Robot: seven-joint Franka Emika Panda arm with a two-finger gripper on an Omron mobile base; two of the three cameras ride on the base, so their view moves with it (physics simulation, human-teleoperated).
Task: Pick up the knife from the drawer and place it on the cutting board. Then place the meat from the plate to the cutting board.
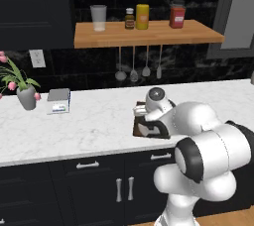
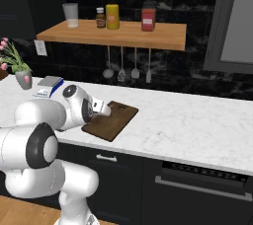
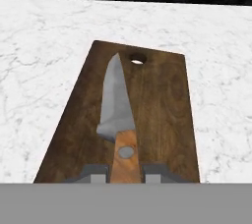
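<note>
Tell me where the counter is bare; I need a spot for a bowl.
Right of the cutting board, the marble counter is bare. Another free patch lies between the board and the small box. The board holds the knife, under the gripper.

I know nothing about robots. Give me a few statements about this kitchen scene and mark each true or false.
1. The knife lies over the cutting board. True.
2. The claw has its fingertips on either side of the knife's wooden handle. True.
3. The cutting board has no hole. False: a round hole sits near its far end.
4. The utensils under the shelf lie on the counter. False: they hang.
</note>
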